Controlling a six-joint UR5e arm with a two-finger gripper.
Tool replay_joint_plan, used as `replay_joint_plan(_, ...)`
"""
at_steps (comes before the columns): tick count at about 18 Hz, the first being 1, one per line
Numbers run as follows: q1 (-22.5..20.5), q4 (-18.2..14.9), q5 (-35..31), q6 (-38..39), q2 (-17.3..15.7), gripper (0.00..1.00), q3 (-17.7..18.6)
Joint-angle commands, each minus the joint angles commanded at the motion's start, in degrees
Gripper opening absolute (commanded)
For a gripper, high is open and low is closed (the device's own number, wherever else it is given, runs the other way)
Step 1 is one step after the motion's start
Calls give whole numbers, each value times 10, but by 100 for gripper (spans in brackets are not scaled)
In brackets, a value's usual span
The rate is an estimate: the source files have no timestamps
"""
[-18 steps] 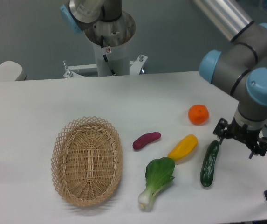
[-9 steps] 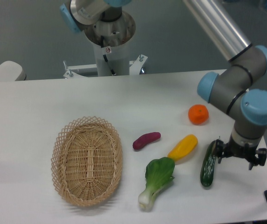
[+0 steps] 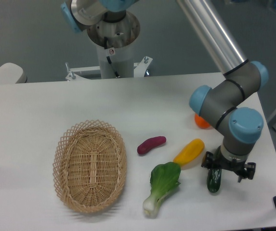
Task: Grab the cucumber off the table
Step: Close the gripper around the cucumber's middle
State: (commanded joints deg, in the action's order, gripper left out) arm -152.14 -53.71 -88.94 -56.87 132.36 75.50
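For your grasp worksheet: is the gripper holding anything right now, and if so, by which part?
No, nothing. The gripper sits over the cucumber's far half, which lies on the table; the fingers are open on either side of it.

A wicker basket (image 3: pixel 90 165) sat left; purple sweet potato (image 3: pixel 151 144), yellow pepper (image 3: pixel 189 151), bok choy (image 3: pixel 162 186) and a half-hidden orange (image 3: pixel 201 122) lay right.

The basket (image 3: pixel 90 165) was woven wicker, rough and matt, on the smooth white table (image 3: pixel 41 106). The cucumber (image 3: pixel 214 180) looked glossy, like plastic. The arm's tube (image 3: pixel 210 33) was brushed metal with matt blue plastic caps.
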Motion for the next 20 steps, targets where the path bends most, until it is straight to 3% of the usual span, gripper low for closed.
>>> replay_joint_plan(9,-1,10,-21,-18,4,100,25)
replay_joint_plan(13,-1,31,-22,-19,4,97,38)
replay_joint_plan(14,-1,29,-22,-19,4,84,38)
replay_joint_plan(16,-3,30,-21,-21,2,47,37)
replay_joint_plan(17,-4,30,-21,-21,1,38,37)
replay_joint_plan(20,-5,29,-22,-22,1,24,34)
